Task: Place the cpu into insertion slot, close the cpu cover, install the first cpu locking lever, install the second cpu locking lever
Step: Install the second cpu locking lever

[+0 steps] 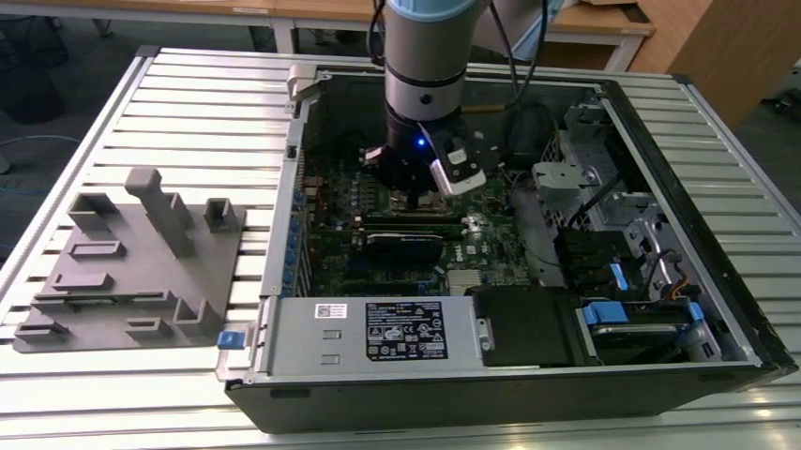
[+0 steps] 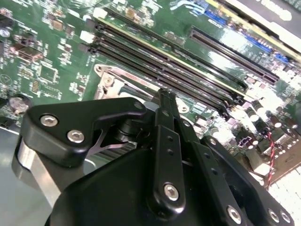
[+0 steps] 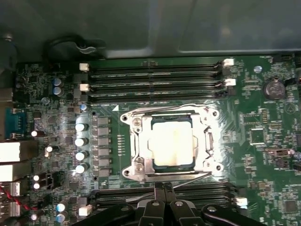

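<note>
The cpu (image 3: 173, 147) sits in the insertion slot (image 3: 141, 165) with the cpu cover (image 3: 210, 141) down around it, the gripper (image 3: 163, 189) poised at the socket's edge, jaws pinched together on nothing I can make out, so a slipped push could scrape the motherboard (image 3: 263, 155).

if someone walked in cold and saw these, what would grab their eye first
Probably the robot arm reaching down into the open computer case on the slatted table, seen in the exterior view. Next, in the first wrist view, the cpu sits in the insertion slot with the silvery cpu cover framing it, between rows of long black memory slots. The gripper hangs just beside that socket.
</note>
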